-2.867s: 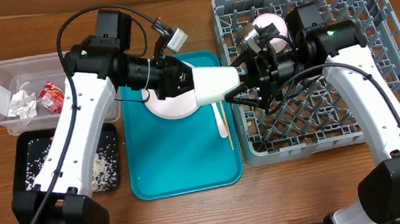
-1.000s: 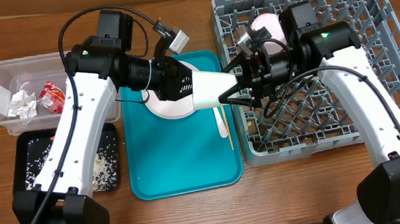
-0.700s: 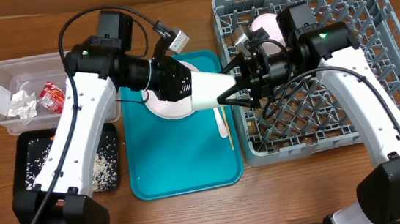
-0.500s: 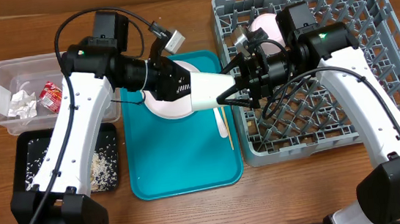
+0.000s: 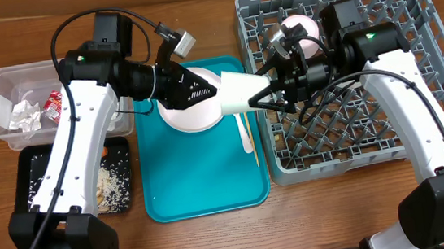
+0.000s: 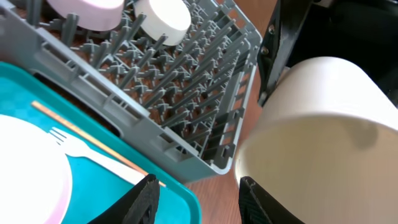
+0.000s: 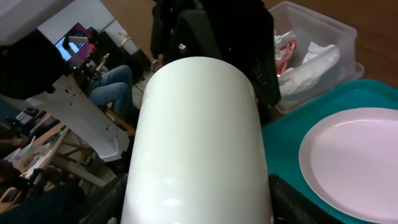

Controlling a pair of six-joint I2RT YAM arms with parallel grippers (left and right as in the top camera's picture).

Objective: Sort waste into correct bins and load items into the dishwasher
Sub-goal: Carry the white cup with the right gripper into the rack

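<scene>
Cup (image 5: 239, 92) hangs centre frame: right gripper (image 5: 262, 96) fingers clamp it, left gripper (image 5: 212, 91) fingers' hold I cannot tell; a mistimed release could drop it onto the tray (image 5: 203, 183)

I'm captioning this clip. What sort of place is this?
Probably a robotics lab staged as a dish-clearing station: a dish rack and tray on a table, seated people and a monitor behind.

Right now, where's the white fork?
Overhead, the fork lies on the teal tray's right side, between the plate and the wooden stick.
</scene>
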